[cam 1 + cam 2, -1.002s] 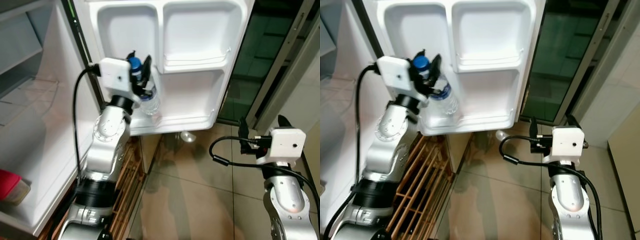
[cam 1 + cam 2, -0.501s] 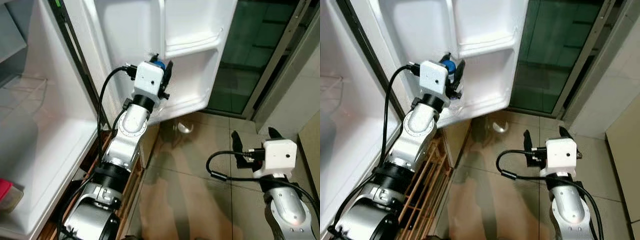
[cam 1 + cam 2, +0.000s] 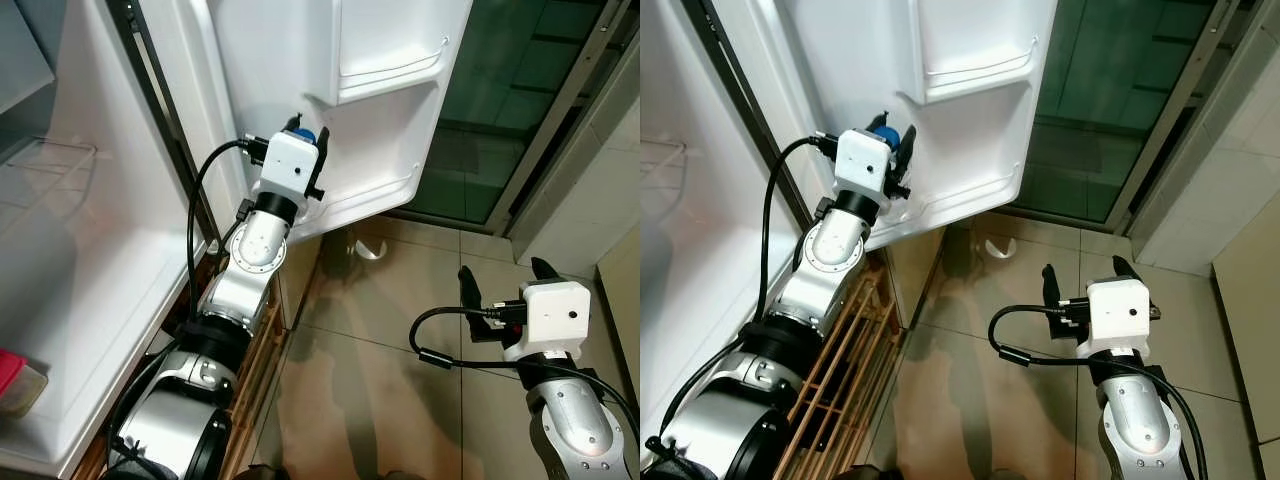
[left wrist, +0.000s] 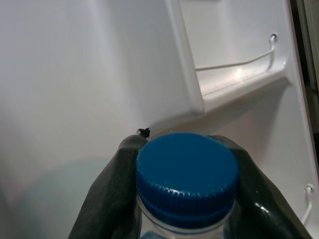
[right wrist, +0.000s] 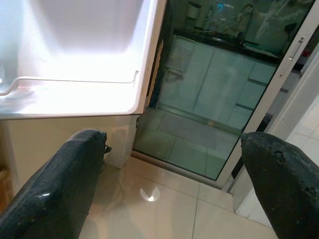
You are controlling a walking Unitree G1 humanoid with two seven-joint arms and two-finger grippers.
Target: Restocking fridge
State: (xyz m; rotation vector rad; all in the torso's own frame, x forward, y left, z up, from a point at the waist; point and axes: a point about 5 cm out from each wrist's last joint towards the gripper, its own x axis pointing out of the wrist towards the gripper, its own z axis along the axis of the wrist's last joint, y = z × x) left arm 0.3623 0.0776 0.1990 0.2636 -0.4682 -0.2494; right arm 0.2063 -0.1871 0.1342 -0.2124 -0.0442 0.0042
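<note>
Left eye view: left gripper [image 3: 308, 150] sits upper centre of frame, raised against the inside of the open fridge door [image 3: 400, 130], its fingers clamped on a bottle [image 3: 305, 135] w/ a blue cap. The bottle is at the door's lower shelf [image 3: 370, 195], just under the upper shelf [image 3: 385, 80]; can't tell if it rests on the shelf floor. Left arm runs down from there to lower left of frame, black cable looping beside it.

Left wrist view: cap [image 4: 187, 177] fills the lower centre, a black finger [image 4: 107, 194] pressed on each side of the neck, white door wall behind, a wire rail [image 4: 234, 62] at upper right.

Right gripper [image 3: 503, 290] hangs low at lower right of the left eye view, over the tiled floor [image 3: 370, 380], well apart from the door. Right wrist view: its two fingers [image 5: 55, 189] are spread wide, nothing between them, door's bottom edge and a glass door [image 5: 214, 99] beyond.

Fridge interior [image 3: 90, 250] takes the left of the left eye frame; a red-lidded box [image 3: 15, 375] sits at far lower left. A wooden rack [image 3: 840, 360] lies under the left arm.
</note>
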